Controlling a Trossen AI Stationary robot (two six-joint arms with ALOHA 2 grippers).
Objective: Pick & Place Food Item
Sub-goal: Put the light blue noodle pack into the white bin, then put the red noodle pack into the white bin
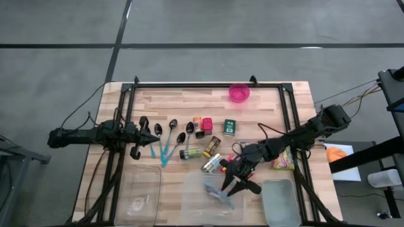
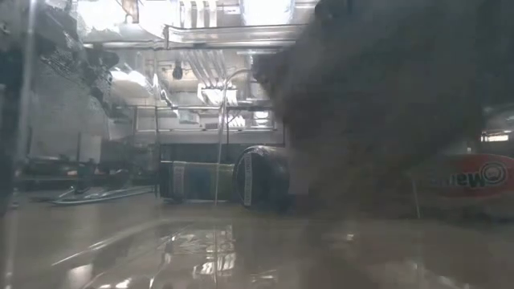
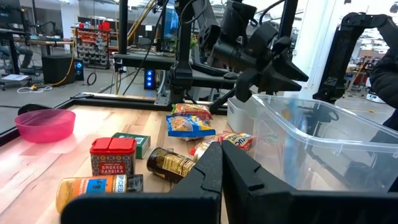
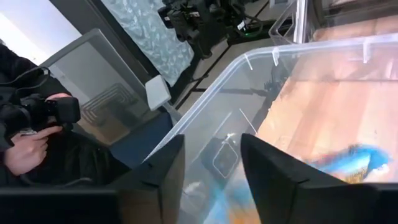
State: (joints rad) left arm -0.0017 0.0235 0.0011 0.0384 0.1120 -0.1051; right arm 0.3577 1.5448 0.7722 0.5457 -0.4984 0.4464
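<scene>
Three clear bins [image 1: 211, 195] are ranged along the table's [image 1: 265, 120] near edge; a blue packet [image 1: 218, 194] is seen in the middle bin beneath the parted right gripper [image 1: 238, 183]. Four dark spoons [image 1: 173, 127] are counted. The left gripper [image 1: 151, 134] is closed, empty.

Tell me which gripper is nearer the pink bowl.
Right. The right gripper hangs open over the middle clear bin, below the pink bowl in the high view. The left gripper waits shut, farther off.

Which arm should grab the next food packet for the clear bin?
Right. Its gripper hangs open over the clear plastic bin, beside the snack packets. The left gripper is parked shut by the black spoons, farther off.
</scene>
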